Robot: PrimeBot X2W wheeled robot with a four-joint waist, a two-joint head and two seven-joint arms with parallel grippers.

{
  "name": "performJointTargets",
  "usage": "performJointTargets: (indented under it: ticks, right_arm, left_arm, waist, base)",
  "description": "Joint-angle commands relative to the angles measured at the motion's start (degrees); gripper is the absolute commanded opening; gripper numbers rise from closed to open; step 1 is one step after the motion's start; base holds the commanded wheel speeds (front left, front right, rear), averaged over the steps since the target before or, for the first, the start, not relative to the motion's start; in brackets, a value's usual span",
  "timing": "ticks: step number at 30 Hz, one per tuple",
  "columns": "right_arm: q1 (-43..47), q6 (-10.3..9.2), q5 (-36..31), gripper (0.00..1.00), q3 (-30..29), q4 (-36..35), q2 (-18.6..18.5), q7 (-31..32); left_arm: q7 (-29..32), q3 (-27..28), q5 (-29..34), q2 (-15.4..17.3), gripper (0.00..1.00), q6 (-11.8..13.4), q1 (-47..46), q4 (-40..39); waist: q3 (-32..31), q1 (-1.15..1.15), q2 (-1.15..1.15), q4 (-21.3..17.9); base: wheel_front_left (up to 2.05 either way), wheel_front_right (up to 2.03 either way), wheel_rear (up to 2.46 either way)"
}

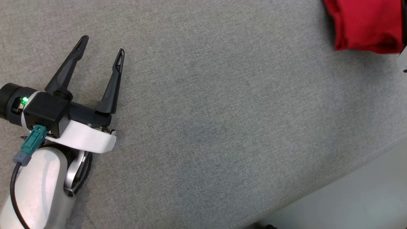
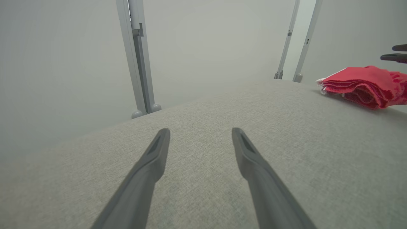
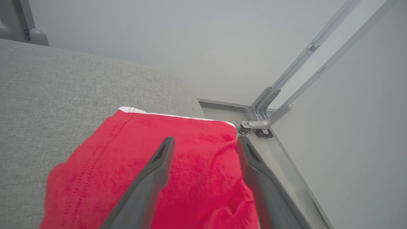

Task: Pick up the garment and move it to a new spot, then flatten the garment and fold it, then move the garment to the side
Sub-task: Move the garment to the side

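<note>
Garment layers from left wrist, white hem from right

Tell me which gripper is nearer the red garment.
Right. The right gripper is open just above the folded red garment, fingers pointing over it. The left gripper, also open, sits far off across the grey surface, well apart from it.

A grey fabric-covered bench spreads wide. Beyond its far edge stand pale metal frame posts, backed by plain white panels. Off its corner, a small castor sits on the pale floor.
</note>
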Motion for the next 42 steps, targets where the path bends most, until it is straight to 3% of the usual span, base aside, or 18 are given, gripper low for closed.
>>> performJointTargets:
  ticks: [1,9,18,25,42]
  right_arm:
    - [0.61,-0.04,-0.71,1.0,-0.73,0.71,0.1,-0.14]
    - [2.6,-0.04,-4.18,1.0,-8.57,-3.18,2.86,-0.14]
    - [15.09,-0.04,-6.92,1.0,-18.44,-22.94,9.66,-0.14]
    - [26.54,-0.04,-8.32,1.0,-20.28,-34.81,14.35,-0.13]
    - [43.99,-0.04,-8.95,1.0,-20.8,-41.42,17.88,0.02]
  left_arm:
    - [-0.2,0.13,-0.2,0.29,1.0,0.04,-1.2,-0.19]
    - [-1.02,0.12,-0.7,0.28,1.0,0.51,-0.97,0.9]
    - [-4.21,1.78,-2.99,-1.81,1.0,3.24,3.63,4.07]
    - [-6.79,2.75,-4.82,-3.99,1.0,4.96,7.02,6.69]
    - [-9.23,4.4,-7.73,-6.89,1.0,7.15,14.77,10.71]
  waist:
    - [0.24,0.0,0.0,0.18]
    - [-0.26,0.0,0.0,0.62]
    - [-6.91,0.0,0.0,2.64]
    - [-12.85,0.0,0.0,6.9]
    - [-24.53,0.0,0.0,18.2]
  base:
    - [0.0,0.0,0.0]
    - [0.0,0.0,0.0]
    - [0.0,0.0,0.0]
    - [0.0,0.0,0.0]
    - [0.0,0.0,0.0]
